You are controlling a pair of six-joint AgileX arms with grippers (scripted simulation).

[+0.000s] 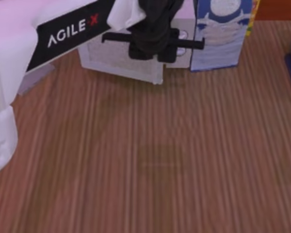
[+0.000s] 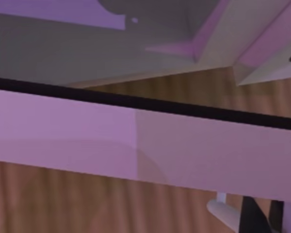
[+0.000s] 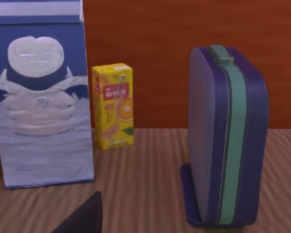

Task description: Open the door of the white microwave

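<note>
Wooden striped table carries white microwave at far edge, blue-and-white carton just beside it on right, yellow juice box behind carton, upright purple case at right.

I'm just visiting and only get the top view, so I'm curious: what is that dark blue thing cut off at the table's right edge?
Observer: The right wrist view shows it whole: a dark blue case with a green stripe, standing upright on the table.
Operator: The left gripper is busy at the white microwave. What's the yellow sliver past the carton?
Observer: A small yellow juice box with oranges pictured on it, standing beside the carton, farther back.
</note>
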